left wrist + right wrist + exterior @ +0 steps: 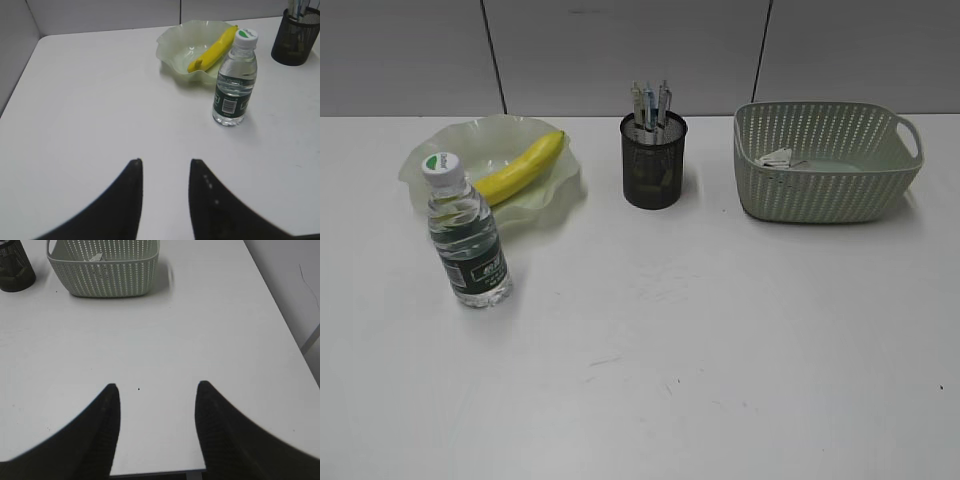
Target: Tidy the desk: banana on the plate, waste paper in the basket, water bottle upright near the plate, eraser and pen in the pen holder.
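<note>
On plate (545, 195) — banana (520, 168) lies diagonally; stem end unclear.

Only the wrist cameras are showing any of the robot. The left gripper (165, 167) is showing two matte black fingers, broad at the base and curving up to narrow, rounded tips; a few tiny pale specks are dotting the right one. The right gripper (157, 390) is showing the same black, horn-shaped pair, with a fine woven-looking texture.

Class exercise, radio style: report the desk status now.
Left gripper and right gripper open, empty. Banana on plate, bottle upright beside it. Paper in basket. Nothing blocking.
</note>
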